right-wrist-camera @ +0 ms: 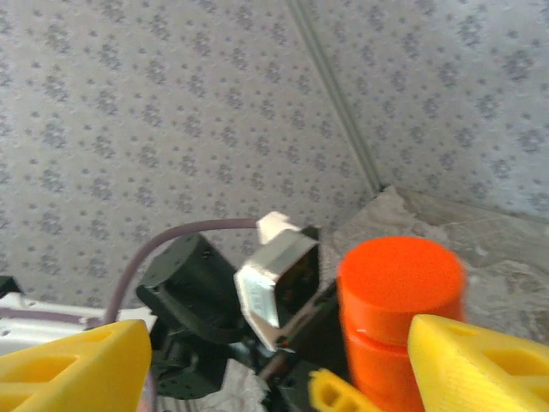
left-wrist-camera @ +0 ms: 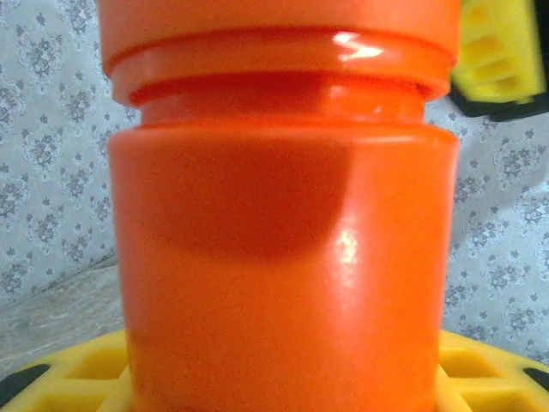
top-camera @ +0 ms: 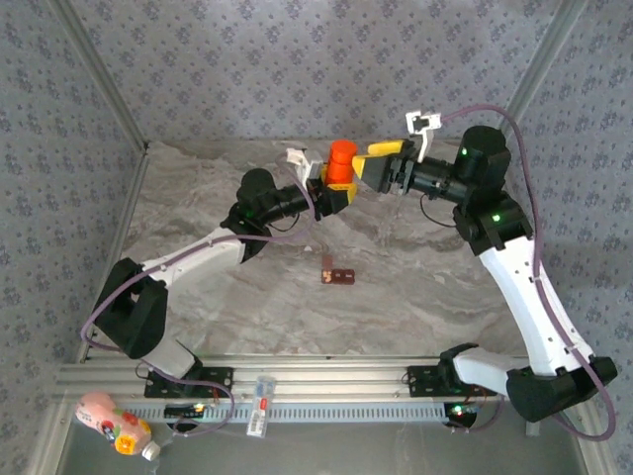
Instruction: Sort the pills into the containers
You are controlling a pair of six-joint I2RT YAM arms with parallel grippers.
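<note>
- orange bottle (left-wrist-camera: pixel 283 257): plastic, smooth, glossy body with bright highlights; the cap top looks duller in the right wrist view
- yellow finger pads (right-wrist-camera: pixel 480 369): matt, with moulded ribbed cut-outs; plastic or foam, can't tell which
- table (top-camera: pixel 415 287): grey veined marble-look top, matt, no glare
- walls (top-camera: pixel 247 59): patterned covering, matt; paper or cloth, can't tell
- arm links (top-camera: pixel 529 297): white smooth plastic shells with a slight sheen
- joints (top-camera: pixel 485 153): black housings, mostly matt
- rail (top-camera: pixel 326 376): bare metal, brushed aluminium look, slotted
- cable (right-wrist-camera: pixel 171 240): purple, smooth rubbery sheath
- containers (top-camera: pixel 336 276): dark reddish-brown strip, too small to tell the finish
</note>
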